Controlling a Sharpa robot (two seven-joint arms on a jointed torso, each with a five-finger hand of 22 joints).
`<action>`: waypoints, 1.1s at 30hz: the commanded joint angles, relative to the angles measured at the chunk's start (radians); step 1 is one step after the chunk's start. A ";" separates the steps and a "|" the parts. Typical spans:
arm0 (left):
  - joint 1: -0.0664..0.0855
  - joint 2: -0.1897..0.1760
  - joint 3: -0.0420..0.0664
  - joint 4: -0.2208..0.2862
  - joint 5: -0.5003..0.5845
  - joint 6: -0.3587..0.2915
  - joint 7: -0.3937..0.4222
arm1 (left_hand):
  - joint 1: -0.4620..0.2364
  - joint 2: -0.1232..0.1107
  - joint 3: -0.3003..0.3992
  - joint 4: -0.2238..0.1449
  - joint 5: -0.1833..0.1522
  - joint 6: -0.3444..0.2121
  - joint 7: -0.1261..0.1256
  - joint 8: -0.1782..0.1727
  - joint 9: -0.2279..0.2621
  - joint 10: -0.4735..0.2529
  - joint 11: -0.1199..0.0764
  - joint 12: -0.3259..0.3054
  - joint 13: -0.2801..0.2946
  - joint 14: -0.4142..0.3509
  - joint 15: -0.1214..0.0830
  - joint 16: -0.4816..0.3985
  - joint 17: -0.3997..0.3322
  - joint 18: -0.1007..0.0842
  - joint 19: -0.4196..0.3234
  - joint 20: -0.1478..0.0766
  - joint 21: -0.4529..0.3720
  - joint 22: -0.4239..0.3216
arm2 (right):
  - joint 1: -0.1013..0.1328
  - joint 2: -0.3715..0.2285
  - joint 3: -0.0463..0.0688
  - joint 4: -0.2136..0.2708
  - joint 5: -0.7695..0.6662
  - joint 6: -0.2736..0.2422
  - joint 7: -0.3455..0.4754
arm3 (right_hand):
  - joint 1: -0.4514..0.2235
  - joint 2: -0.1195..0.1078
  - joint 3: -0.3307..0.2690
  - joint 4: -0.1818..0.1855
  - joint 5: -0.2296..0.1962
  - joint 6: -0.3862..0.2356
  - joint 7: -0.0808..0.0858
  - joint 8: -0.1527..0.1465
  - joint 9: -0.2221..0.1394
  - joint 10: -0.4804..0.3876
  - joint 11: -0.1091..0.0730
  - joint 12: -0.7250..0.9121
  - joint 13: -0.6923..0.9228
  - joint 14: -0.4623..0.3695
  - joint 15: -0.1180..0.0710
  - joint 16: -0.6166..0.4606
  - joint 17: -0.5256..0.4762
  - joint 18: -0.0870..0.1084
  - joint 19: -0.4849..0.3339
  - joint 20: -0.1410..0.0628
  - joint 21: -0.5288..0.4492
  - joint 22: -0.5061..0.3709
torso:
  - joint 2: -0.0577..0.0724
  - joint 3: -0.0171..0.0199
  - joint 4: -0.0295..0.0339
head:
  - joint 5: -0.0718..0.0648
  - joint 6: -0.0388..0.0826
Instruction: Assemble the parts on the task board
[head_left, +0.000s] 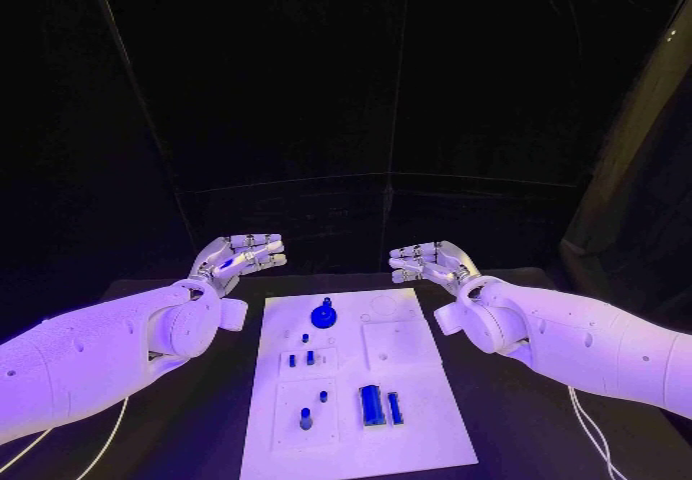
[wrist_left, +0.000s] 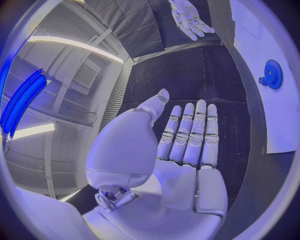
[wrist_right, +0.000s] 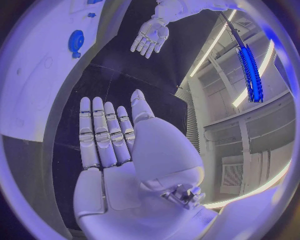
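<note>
Black table (head_left: 173, 420), nothing between the hands and the task board (head_left: 361, 440), which sits centre-bottom of the head frame. Left hand (head_left: 240, 254) is at centre-left just past the board's far-left corner, right hand (head_left: 431, 263) at centre-right past the far-right corner; both hover off the board, palms flat, fingers straight and side by side, holding nothing. On the board: one round blue gear (head_left: 323, 317) near the far edge, two long blue bars (head_left: 372, 405) side by side in the lower right, and several small blue pegs (head_left: 306, 419) in the left column, roughly five, too small to count for sure. A white cable (head_left: 108, 445) runs along the lower left.
</note>
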 joint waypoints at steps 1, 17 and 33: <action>-0.001 -0.004 0.001 0.007 -0.003 -0.002 -0.001 | -0.401 0.071 -0.092 0.037 -0.053 -0.302 -0.054 -0.068 -0.064 -0.306 -0.054 -0.043 -0.060 -0.291 -0.047 -0.070 -0.037 -0.051 -0.233 -0.084 -0.044 -0.088 | -0.001 -0.005 -0.001 0.009 -0.006 -0.005 -0.004 | -0.445 -0.096 0.059 0.009 -0.093 -0.295 -0.058 -0.065 -0.100 -0.336 -0.048 -0.063 -0.075 -0.354 -0.038 -0.063 -0.069 -0.054 -0.289 -0.074 -0.060 -0.089 | 0.000 0.0001 -0.0013 | 0.001 -0.004; -0.138 -0.067 0.127 0.250 -0.078 -0.352 0.019 | -0.830 0.071 -0.188 0.037 -0.053 -0.624 -0.171 -0.068 -0.064 -0.633 -0.176 -0.134 -0.060 -0.602 -0.153 -0.143 -0.117 -0.088 -0.482 -0.173 -0.134 -0.181 | -0.040 -0.056 0.006 0.285 0.208 -0.332 0.100 | -0.911 -0.096 0.120 0.009 -0.093 -0.605 -0.187 -0.065 -0.100 -0.687 -0.152 -0.063 -0.075 -0.726 -0.122 -0.063 -0.069 -0.099 -0.595 -0.151 -0.186 -0.181 | -0.043 0.0276 -0.0244 | 0.080 -0.035; -0.227 -0.107 0.209 0.406 -0.126 -0.577 0.031 | -1.049 0.071 -0.290 0.037 -0.053 -0.789 -0.171 -0.068 -0.064 -0.802 -0.176 -0.134 -0.060 -0.761 -0.153 -0.219 -0.117 -0.169 -0.608 -0.269 -0.134 -0.279 | -0.053 -0.074 0.009 0.383 0.284 -0.448 0.136 | -1.154 -0.096 0.190 0.009 -0.093 -0.767 -0.187 -0.065 -0.100 -0.871 -0.152 -0.063 -0.075 -0.920 -0.122 -0.063 -0.069 -0.179 -0.754 -0.234 -0.186 -0.280 | -0.043 0.0276 -0.0244 | 0.080 -0.035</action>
